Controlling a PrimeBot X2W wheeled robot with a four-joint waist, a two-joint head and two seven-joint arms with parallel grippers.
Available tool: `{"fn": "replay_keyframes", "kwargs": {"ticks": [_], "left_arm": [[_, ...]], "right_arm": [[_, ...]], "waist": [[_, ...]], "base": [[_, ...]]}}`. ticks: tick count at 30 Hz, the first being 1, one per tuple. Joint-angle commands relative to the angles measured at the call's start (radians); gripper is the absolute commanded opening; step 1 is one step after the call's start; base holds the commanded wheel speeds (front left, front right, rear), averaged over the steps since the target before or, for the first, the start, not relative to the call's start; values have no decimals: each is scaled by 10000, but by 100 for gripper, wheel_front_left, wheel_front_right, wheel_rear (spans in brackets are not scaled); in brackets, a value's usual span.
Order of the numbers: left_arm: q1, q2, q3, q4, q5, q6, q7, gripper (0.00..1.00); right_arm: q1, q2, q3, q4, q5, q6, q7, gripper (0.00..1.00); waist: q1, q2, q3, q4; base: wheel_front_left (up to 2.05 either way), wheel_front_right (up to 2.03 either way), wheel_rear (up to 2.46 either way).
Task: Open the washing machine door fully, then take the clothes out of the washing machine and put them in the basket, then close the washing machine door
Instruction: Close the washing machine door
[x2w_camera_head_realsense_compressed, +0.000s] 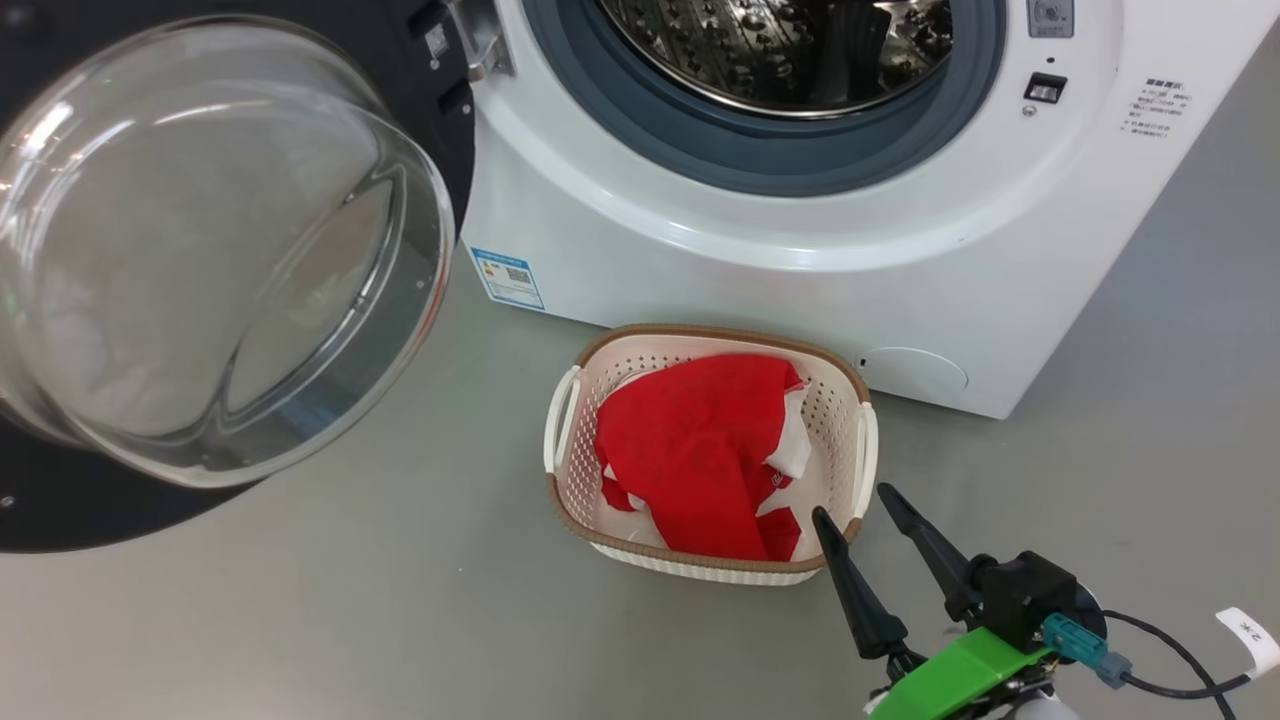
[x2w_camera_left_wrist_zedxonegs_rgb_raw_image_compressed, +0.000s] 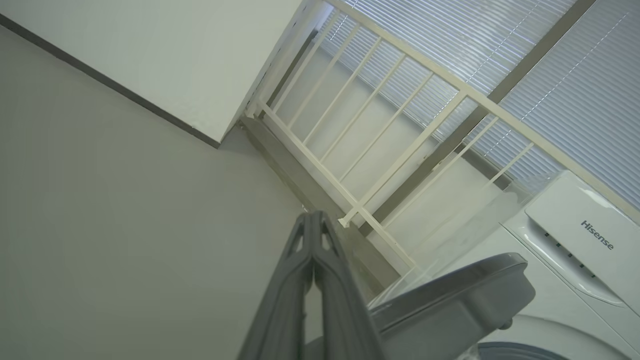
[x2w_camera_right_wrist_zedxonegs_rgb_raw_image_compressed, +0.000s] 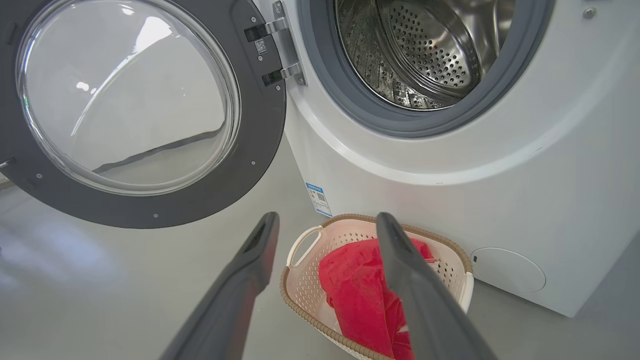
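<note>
The right gripper (x2w_camera_head_realsense_compressed: 850, 503), spread and empty, hovers at a corner of the one basket (x2w_camera_head_realsense_compressed: 720, 333). The red clothes (x2w_camera_head_realsense_compressed: 690, 450) lie inside it in one heap. The left gripper (x2w_camera_left_wrist_zedxonegs_rgb_raw_image_compressed: 314, 250) is clenched on nothing.

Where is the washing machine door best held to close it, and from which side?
Probably the black rim of the washing machine door, at the free edge opposite the hinge, coming from the left behind it: it stands wide open, so leverage peaks there.
</note>
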Motion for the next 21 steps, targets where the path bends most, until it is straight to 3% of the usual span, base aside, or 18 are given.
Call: {"fn": "replay_keyframes", "kwargs": {"ticks": [1, 11, 21], "left_arm": [[-375, 872, 231, -88, -28, -29, 134, 0], [-1500, 917, -318, 2249, -1180, -29, 3400, 0], [-1594, 847, -477, 2361, -1661, -29, 5081, 0]], "right_arm": [[-409, 103, 258, -231, -133, 16, -48, 100], [-473, 191, 293, -203, -149, 16, -48, 100], [-467, 217, 267, -221, -174, 16, -48, 100]], "waist": [[-1, 0, 76, -67], [-1, 0, 191, -170], [-1, 0, 246, -159]], "base": [[0, 0, 0], [0, 0, 0], [0, 0, 0]]}}
